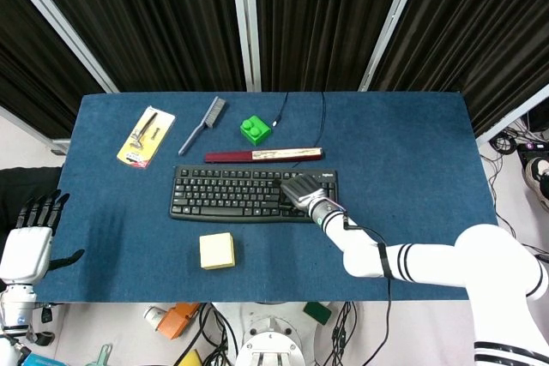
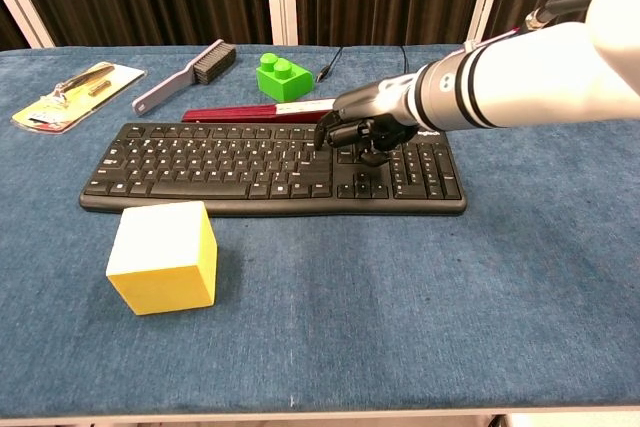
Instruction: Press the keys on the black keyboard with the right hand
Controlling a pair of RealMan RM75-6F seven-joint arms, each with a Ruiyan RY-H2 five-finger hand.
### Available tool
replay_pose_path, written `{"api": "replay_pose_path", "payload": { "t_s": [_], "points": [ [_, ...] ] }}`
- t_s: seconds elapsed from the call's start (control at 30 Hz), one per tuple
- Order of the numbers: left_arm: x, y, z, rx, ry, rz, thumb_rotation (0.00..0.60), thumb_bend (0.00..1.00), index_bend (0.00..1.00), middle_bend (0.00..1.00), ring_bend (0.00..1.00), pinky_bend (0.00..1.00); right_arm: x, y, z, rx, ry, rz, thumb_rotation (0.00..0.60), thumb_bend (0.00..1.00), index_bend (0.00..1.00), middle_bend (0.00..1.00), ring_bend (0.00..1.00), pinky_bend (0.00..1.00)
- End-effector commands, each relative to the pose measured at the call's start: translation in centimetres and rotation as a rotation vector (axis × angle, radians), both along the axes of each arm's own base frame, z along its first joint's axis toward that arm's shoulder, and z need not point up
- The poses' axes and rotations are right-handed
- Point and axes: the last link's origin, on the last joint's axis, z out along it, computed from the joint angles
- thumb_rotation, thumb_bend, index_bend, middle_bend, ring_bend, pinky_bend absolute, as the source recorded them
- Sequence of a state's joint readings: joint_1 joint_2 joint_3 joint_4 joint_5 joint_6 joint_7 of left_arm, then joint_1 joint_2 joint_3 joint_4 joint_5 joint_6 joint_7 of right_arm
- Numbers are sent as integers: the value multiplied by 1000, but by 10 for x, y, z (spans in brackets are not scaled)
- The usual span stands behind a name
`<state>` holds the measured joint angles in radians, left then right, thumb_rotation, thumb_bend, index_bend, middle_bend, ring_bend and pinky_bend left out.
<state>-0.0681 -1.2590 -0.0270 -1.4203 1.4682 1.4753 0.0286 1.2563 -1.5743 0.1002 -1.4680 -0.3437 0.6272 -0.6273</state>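
Note:
The black keyboard (image 1: 232, 193) (image 2: 220, 165) lies flat across the middle of the blue table. My right hand (image 1: 302, 192) (image 2: 362, 123) hovers palm down over the keyboard's right part, near the arrow and navigation keys, with its fingers curled downward and holding nothing. Whether a fingertip touches a key I cannot tell. My left hand (image 1: 33, 231) hangs off the table's left edge with its fingers spread and nothing in it; the chest view does not show it.
A yellow cube (image 1: 217, 250) (image 2: 163, 256) sits in front of the keyboard. Behind it lie a dark red strip (image 1: 262, 155) (image 2: 300, 109), a green block (image 1: 255, 129) (image 2: 280, 76), a grey brush (image 1: 202, 124) (image 2: 185, 74) and a packaged tool (image 1: 146, 135) (image 2: 73, 93). Cables (image 1: 322, 122) run to the back.

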Motion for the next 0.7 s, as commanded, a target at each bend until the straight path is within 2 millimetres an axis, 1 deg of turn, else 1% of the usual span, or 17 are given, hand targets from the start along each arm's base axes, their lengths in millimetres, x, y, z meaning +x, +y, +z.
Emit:
{"api": "replay_pose_path", "payload": {
  "t_s": [0.03,0.13,0.2,0.33,0.43,0.5,0.53,0.57,0.6,0.63,0.67,0.7],
  "points": [
    [0,0,0,0,1,0,600,93,29,0,0,0,1,0,-3,0,16,11,39,1000,199,916,1000,1000],
    [-1,0,0,1,1,1,600,94,29,0,0,0,3,0,0,-8,9,17,41,1000,192,916,1000,1000],
    [-2,0,1,3,2,4,600,94,29,0,0,0,6,0,9,-35,-9,27,41,1000,188,916,1000,1000],
    [-2,1,2,9,-2,0,600,94,29,0,0,0,7,4,44,-126,-41,72,39,1000,174,916,1000,1000],
    [-2,2,3,12,-5,-6,600,94,29,0,0,0,-1,13,78,-227,-49,113,39,1000,137,916,1000,1000],
    [-1,2,3,15,-8,-11,600,94,29,0,0,0,-12,22,103,-312,-45,137,35,919,83,878,960,979],
    [-1,2,3,15,-10,-13,600,94,29,0,0,0,-18,27,114,-351,-40,145,29,816,49,805,885,929],
    [-1,3,3,16,-12,-16,600,94,29,0,0,0,-28,34,127,-404,-31,152,18,665,18,679,745,829],
    [-1,3,3,17,-13,-19,600,94,29,0,0,0,-38,39,138,-451,-26,146,12,582,8,595,644,750],
    [-1,3,3,18,-15,-22,600,93,29,0,0,0,-48,47,148,-501,-28,146,6,466,0,453,465,600],
    [0,3,3,19,-16,-24,600,94,29,0,0,0,-59,52,156,-544,-21,141,6,382,0,343,325,476],
    [0,3,3,20,-17,-26,600,94,29,0,0,0,-69,58,163,-580,-13,133,6,324,0,258,223,383]
  ]
}}
